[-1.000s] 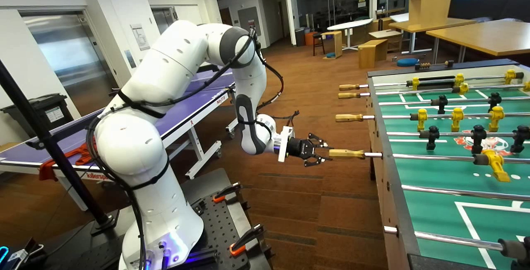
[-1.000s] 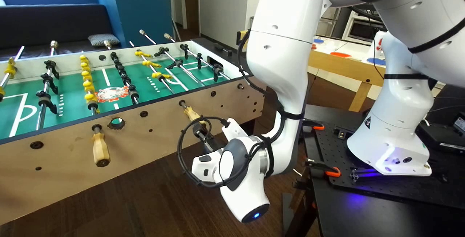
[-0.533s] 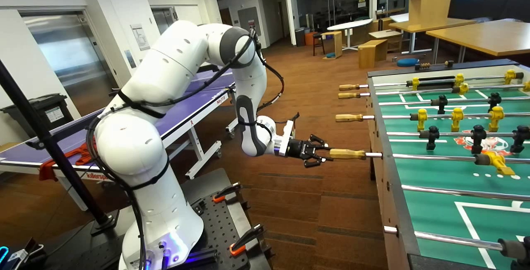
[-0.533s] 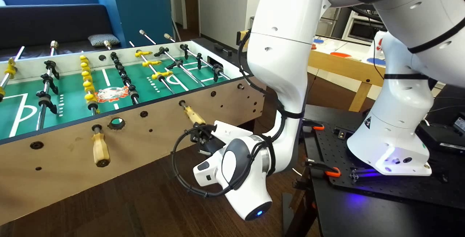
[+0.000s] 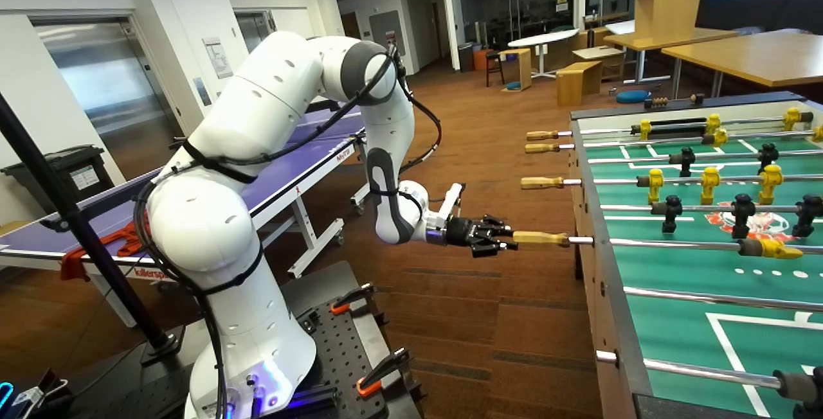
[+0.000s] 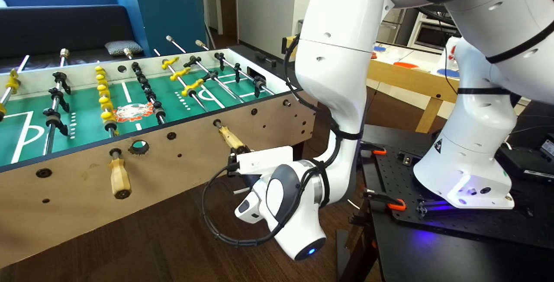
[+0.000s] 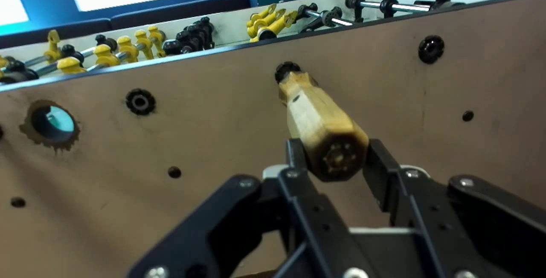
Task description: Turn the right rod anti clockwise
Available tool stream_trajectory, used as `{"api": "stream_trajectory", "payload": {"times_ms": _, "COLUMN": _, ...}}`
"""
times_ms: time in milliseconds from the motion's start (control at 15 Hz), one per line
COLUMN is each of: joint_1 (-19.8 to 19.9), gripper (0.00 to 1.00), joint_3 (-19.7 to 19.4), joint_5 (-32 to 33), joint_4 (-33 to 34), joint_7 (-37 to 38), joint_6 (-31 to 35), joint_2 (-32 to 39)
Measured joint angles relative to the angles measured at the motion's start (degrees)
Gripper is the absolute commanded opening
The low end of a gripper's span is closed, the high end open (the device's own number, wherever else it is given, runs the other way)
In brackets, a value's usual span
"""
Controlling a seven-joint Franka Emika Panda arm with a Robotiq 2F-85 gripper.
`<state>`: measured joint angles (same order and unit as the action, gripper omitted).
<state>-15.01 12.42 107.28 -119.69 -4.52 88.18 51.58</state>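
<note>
Fingers are clamped on the right handle, looks like it's mid-turn; next up, more anticlockwise twist without slipping.

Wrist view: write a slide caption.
Robotiq gripper clamps a wooden foosball handle near its free end, brown side panel beyond.

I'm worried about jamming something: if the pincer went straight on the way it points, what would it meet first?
Probably the wooden handle, whose end the pincer grips; beyond it stands the foosball table's side panel, though depth is hard to judge.
</note>
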Motion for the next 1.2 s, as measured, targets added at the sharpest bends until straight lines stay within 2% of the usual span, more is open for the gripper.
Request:
{"api": "stream_trajectory", "payload": {"times_ms": 533, "joint_1": 0.01, "gripper": 0.14, "joint_3": -0.4, "joint_5": 0.96, "joint_4": -1.83, "joint_7": -24.23, "joint_6": 1.44, "joint_2": -1.38}}
{"api": "stream_trajectory", "payload": {"times_ms": 800, "joint_1": 0.0, "gripper": 0.14, "joint_3": -0.86, "joint_5": 2.78, "joint_4": -3.66, "joint_7": -33.6, "joint_6": 2.39, "joint_2": -2.43}}
{"api": "stream_trajectory", "payload": {"times_ms": 867, "joint_1": -0.02, "gripper": 0.39, "joint_3": -1.04, "joint_5": 3.61, "joint_4": -4.3, "joint_7": -35.07, "joint_6": 2.57, "joint_2": -2.72}}
{"api": "stream_trajectory", "payload": {"times_ms": 1133, "joint_1": -0.16, "gripper": 0.39, "joint_3": -1.59, "joint_5": 6.03, "joint_4": -5.91, "joint_7": -35.98, "joint_6": 2.63, "joint_2": -3.17}}
{"api": "stream_trajectory", "payload": {"times_ms": 1200, "joint_1": -0.19, "gripper": 0.14, "joint_3": -1.62, "joint_5": 6.07, "joint_4": -5.94, "joint_7": -35.98, "joint_6": 2.63, "joint_2": -3.18}}
